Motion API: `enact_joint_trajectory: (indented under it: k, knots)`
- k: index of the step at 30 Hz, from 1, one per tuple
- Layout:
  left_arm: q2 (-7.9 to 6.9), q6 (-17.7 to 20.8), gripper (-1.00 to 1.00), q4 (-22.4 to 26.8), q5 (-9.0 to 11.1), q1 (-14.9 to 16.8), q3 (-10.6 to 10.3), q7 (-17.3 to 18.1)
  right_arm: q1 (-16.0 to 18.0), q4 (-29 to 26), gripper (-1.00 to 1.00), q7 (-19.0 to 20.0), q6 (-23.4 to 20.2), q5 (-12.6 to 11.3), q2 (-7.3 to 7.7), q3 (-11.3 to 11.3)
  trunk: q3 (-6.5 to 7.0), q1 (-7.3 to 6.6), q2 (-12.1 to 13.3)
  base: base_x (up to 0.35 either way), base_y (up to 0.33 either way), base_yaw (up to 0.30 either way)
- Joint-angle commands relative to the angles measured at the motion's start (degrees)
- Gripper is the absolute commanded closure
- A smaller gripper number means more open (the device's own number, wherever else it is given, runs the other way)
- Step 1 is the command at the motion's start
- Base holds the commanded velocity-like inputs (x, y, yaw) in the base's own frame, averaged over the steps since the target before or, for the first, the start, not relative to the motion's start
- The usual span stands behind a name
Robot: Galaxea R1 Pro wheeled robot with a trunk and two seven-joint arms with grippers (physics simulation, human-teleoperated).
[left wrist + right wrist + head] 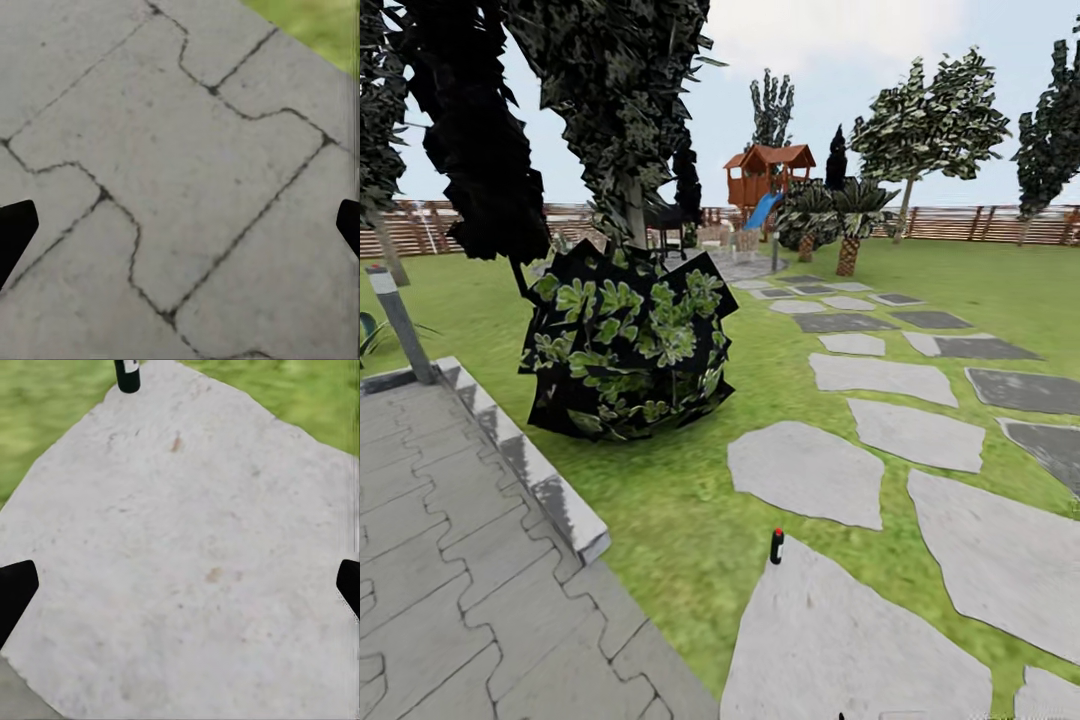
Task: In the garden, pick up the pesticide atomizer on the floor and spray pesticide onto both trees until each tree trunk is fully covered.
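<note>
A small dark pesticide atomizer with a red cap is seen standing upright at the far edge of a large grey stepping stone, right where stone meets lawn, in the head view of the garden. A leafy dark bush is set on the grass beyond it, beside the raised kerb of a paved patio. Further stepping stones are laid towards a wooden play tower with a blue slide, short palms and a slatted brown fence.

In the right wrist view the right gripper is held over the same stone, fingers spread wide with nothing between them (the atomizer's base is caught at the stone's edge, well apart from the fingertips). The left gripper, likewise spread and empty, is shown above interlocking paving.
</note>
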State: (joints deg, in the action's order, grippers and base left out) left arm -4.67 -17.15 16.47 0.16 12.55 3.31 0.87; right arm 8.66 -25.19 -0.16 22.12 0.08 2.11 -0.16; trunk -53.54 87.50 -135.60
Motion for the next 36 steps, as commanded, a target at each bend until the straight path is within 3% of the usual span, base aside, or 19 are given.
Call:
enact_joint_trajectory:
  k: [1, 12, 24, 36]
  knots:
    - [0.01, -0.17, -1.0, -0.03, 0.01, 0.02, 0.21, 0.09, 0.04, 0.06, -1.0, -0.02, 0.19, 0.01, 0.0, -0.01, -0.02, 0.0, -0.02, 0.074, 0.013, -0.239]
    - [0.01, -0.22, -1.0, -0.03, 0.01, 0.02, 0.21, 0.09, 0.04, 0.06, -1.0, -0.02, 0.13, 0.01, 0.0, -0.01, 0.38, 0.0, -0.02, 0.024, 0.022, -0.239]
    - [0.01, -0.2, -1.0, -0.03, 0.01, 0.02, 0.21, 0.09, 0.04, 0.06, -1.0, -0.02, 0.16, 0.01, 0.0, -0.01, 0.8, 0.0, -0.02, 0.112, 0.243, -0.239]
    - [0.01, -0.2, -1.0, -0.03, 0.01, 0.02, 0.21, 0.09, 0.04, 0.02, -1.0, -0.02, 0.15, 0.01, 0.0, -0.01, 1.23, 0.0, -0.02, 0.017, 0.014, -0.239]
